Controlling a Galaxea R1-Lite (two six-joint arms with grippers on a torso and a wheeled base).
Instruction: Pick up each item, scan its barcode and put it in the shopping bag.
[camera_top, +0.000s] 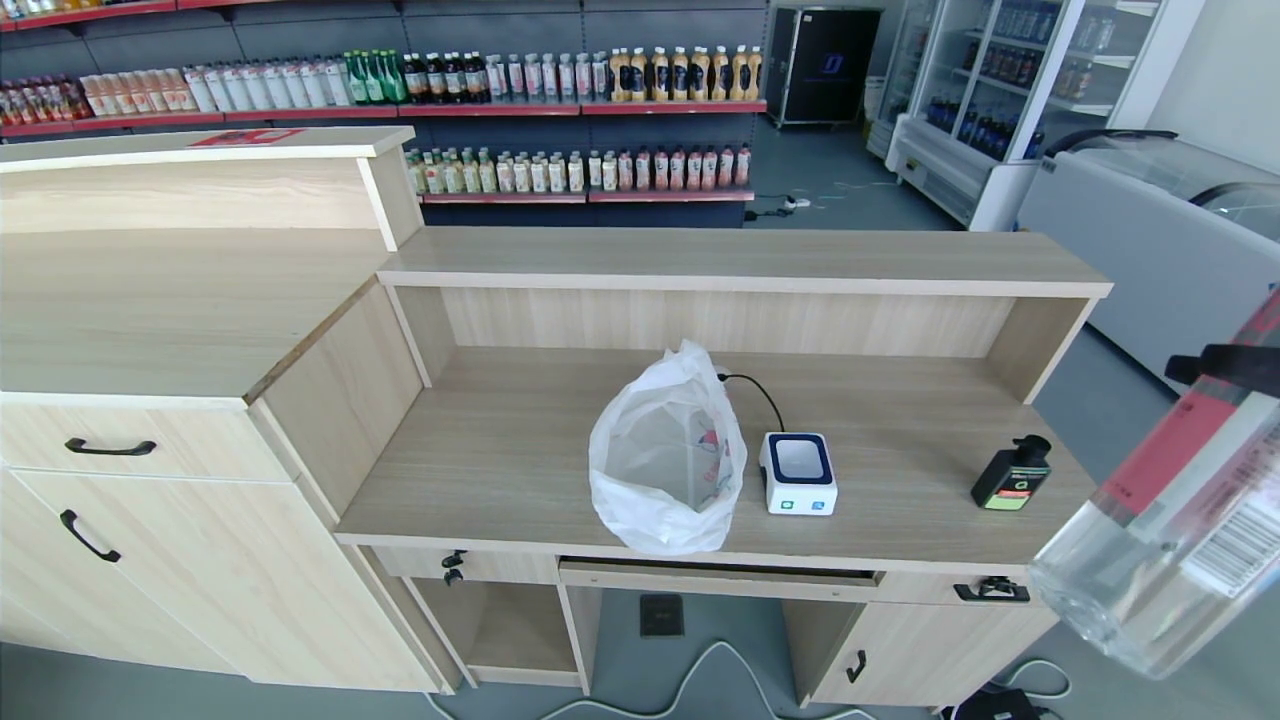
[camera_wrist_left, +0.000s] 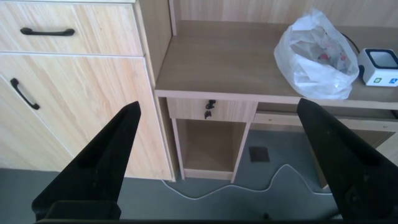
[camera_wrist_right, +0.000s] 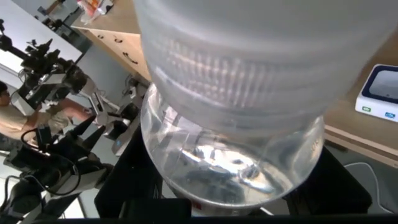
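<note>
At far right of head view, I see right fingers (camera_top: 1215, 365) clenched on tilted clear plastic red-labelled bottle (camera_top: 1170, 540) — left fingers (camera_wrist_left: 99, 168) released, spread wide, facing pale wooden desk (camera_wrist_left: 211, 68).

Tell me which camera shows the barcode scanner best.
Head view: the scanner stands whole on the counter beside the bag. Left wrist view cuts it at the edge; right wrist view shows part past the bottle.

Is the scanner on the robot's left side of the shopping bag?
No, the scanner stands on the counter just to the right of the shopping bag.
</note>
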